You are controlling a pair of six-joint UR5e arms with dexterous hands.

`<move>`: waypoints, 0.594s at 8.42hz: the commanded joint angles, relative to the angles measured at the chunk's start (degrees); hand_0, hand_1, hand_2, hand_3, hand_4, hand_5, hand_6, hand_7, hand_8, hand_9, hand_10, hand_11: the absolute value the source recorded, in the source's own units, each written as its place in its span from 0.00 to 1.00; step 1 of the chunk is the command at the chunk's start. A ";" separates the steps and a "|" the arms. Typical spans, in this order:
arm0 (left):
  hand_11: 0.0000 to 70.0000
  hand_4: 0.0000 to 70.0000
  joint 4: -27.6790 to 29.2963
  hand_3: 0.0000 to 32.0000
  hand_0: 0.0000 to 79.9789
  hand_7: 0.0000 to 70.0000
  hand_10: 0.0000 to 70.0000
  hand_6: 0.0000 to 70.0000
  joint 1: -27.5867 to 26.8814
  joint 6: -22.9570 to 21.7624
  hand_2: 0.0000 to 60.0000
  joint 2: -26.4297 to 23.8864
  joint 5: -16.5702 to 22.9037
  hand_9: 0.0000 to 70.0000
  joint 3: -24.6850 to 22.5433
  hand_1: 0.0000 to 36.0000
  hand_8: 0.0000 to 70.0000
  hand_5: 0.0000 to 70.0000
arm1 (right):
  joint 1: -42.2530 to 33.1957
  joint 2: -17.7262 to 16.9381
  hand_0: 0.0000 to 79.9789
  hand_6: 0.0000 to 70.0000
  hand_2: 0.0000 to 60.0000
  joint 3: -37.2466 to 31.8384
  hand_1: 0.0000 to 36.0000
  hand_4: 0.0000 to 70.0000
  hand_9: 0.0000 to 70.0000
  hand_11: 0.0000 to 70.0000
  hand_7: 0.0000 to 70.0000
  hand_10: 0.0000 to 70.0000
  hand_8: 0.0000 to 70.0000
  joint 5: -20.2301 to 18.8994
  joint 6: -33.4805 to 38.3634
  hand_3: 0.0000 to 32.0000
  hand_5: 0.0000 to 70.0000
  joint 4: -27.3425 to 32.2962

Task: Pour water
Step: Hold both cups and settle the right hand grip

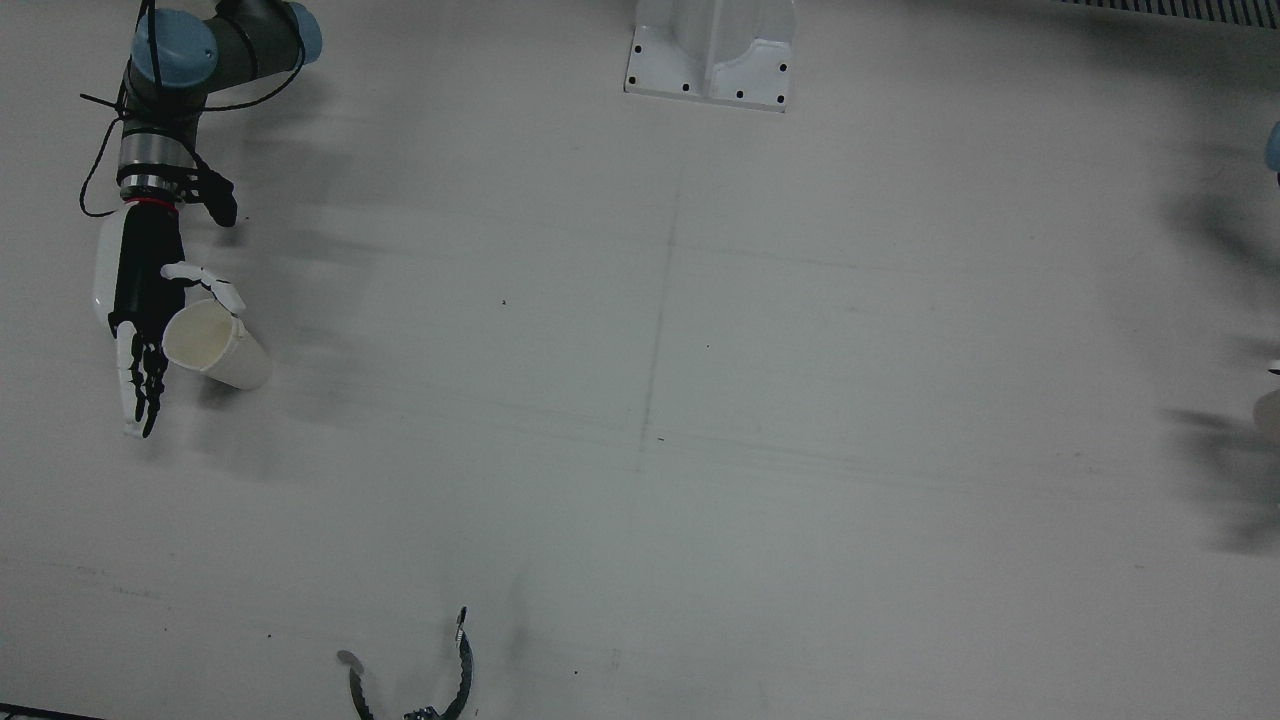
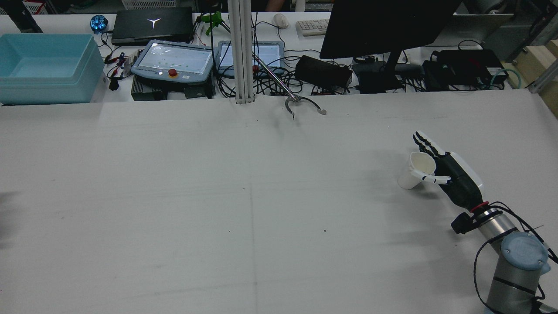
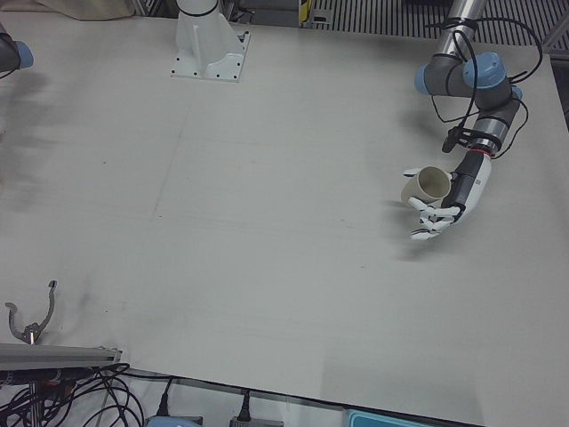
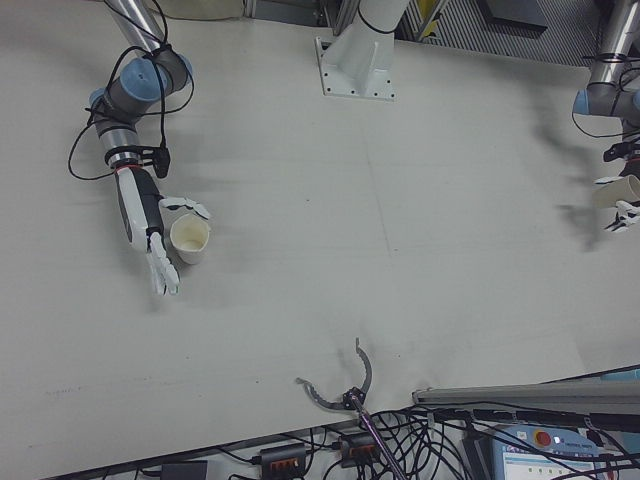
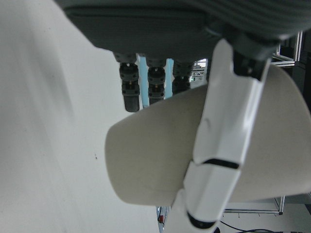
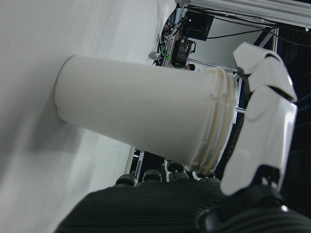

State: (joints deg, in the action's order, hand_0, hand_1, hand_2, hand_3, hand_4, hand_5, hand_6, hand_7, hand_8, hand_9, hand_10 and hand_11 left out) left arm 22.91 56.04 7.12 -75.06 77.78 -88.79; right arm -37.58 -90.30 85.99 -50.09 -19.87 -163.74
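**Paper cups, one at each hand**

The cream paper cup [image 3: 430, 185] sits right of centre in the left-front view, lifted off the white table [image 3: 267, 222] in the left hand [image 3: 442, 212], thumb across its side, long fingers curled around it. Mouth tipped toward the camera there.

Over at the left edge of the front view, the white ribbed-rim paper cup [image 1: 215, 345] stands upright on the tabletop with its base touching the surface. The right hand [image 1: 140, 330] cradles it: thumb curled over the rim, the other fingers straight and spread beyond it.

A metal claw tool [image 1: 440, 670] lies at the bottom edge, well apart from both.
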 commanded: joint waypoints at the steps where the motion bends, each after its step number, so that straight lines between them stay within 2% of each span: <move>1: 0.36 1.00 -0.15 0.00 1.00 1.00 0.22 0.53 -0.06 0.00 0.25 0.00 0.00 0.36 -0.06 1.00 0.24 1.00 | 0.05 0.92 0.62 0.20 0.44 0.06 0.59 0.00 0.00 0.00 0.09 0.00 0.04 -0.09 -0.08 0.01 0.11 0.00; 2: 0.36 1.00 -0.15 0.00 1.00 1.00 0.22 0.53 -0.06 0.00 0.25 0.00 0.00 0.36 -0.06 1.00 0.24 1.00 | -0.03 0.92 0.62 0.17 0.41 0.06 0.58 0.00 0.00 0.00 0.07 0.00 0.03 -0.18 -0.08 0.04 0.10 0.00; 3: 0.36 1.00 -0.24 0.00 1.00 1.00 0.22 0.53 -0.06 0.00 0.26 0.00 0.09 0.36 -0.06 1.00 0.24 1.00 | 0.05 0.92 0.60 0.12 0.39 0.06 0.55 0.00 0.00 0.00 0.03 0.00 0.01 -0.18 -0.08 0.28 0.09 0.00; 4: 0.36 1.00 -0.15 0.00 1.00 1.00 0.22 0.53 -0.06 0.00 0.24 0.00 0.00 0.36 -0.15 1.00 0.24 1.00 | 0.40 0.83 0.60 0.11 0.40 -0.03 0.55 0.00 0.00 0.00 0.03 0.00 0.01 -0.18 -0.08 0.36 0.09 0.00; 5: 0.36 1.00 -0.24 0.00 1.00 1.00 0.22 0.53 -0.06 0.00 0.26 0.00 0.00 0.36 -0.15 1.00 0.24 1.00 | 0.66 0.83 0.60 0.12 0.41 -0.03 0.54 0.00 0.00 0.00 0.05 0.00 0.01 -0.18 -0.08 0.36 0.09 0.00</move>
State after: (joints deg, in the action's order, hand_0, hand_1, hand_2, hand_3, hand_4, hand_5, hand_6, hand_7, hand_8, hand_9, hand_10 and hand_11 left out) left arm 22.74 55.99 7.12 -75.06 77.81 -88.90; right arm -37.42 -89.44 86.02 -50.25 -19.95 -163.74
